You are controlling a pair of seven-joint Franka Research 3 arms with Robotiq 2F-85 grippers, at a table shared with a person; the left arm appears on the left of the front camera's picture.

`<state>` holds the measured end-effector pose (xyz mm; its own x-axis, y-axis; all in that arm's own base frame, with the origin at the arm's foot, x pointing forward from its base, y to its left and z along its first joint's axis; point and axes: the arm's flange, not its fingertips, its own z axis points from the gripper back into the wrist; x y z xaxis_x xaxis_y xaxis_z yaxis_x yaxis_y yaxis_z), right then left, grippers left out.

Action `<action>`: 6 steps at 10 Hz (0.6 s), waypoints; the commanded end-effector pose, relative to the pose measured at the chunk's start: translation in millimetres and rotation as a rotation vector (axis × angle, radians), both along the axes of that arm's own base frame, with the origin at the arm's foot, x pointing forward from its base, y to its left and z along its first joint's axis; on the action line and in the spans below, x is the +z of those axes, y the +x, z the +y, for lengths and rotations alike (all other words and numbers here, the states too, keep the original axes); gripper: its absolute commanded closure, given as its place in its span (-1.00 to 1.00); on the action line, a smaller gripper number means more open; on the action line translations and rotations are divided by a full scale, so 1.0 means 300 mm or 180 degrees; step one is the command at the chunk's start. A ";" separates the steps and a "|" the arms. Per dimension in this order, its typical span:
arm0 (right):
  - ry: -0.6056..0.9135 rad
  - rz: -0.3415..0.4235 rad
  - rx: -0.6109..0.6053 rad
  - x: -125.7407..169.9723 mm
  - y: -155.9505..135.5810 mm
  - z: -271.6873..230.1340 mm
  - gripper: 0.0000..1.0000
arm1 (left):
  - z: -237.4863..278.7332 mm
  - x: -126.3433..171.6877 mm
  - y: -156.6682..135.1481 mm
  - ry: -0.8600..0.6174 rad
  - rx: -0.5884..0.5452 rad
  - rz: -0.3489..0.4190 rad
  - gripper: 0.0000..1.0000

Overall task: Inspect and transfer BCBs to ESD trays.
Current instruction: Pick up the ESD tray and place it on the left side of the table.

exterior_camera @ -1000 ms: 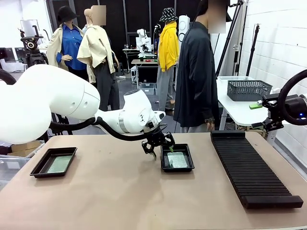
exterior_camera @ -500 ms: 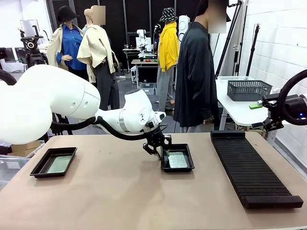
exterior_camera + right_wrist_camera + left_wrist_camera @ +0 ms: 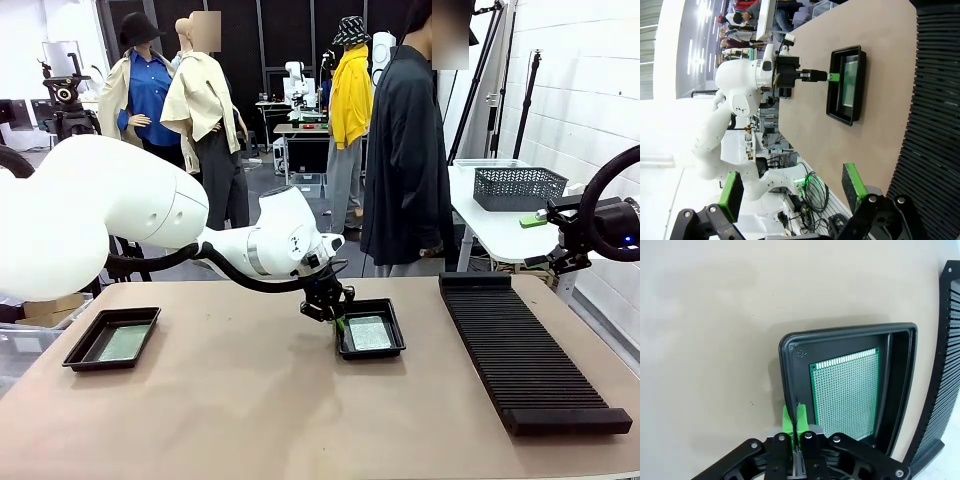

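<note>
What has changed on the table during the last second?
The left gripper closed its jaws on the rim of the middle tray. Trays, boards and rack stayed in place; the right gripper stayed open.

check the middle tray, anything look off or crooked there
Nothing stands out. The green circuit board lies flat and square inside the middle tray. The left claw is shut on that tray's rim, as a grip would be. The left tray holds its board flat too.

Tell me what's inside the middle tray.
One green BCB lies flat on the middle ESD tray's floor. The left gripper's jaws pinch the tray's rim.
</note>
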<state>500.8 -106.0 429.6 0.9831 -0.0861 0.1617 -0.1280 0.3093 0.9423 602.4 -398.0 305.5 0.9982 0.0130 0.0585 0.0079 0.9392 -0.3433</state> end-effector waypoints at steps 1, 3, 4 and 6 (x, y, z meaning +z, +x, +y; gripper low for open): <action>-0.0027 0.0006 -0.0007 0.002 -0.002 0.001 -1.00 | 0.006 0.012 0.016 0.0192 0.0069 0.0153 1.00; -0.0027 0.0006 -0.0007 0.002 -0.002 0.001 -1.00 | 0.000 0.000 0.000 0.0000 0.0000 0.0000 1.00; -0.0027 0.0006 -0.0007 0.002 -0.002 0.001 -1.00 | 0.000 0.000 0.000 0.0000 0.0000 0.0000 1.00; -0.0027 0.0006 -0.0007 0.002 -0.002 0.001 -1.00 | 0.000 0.000 0.000 0.0000 0.0000 0.0000 1.00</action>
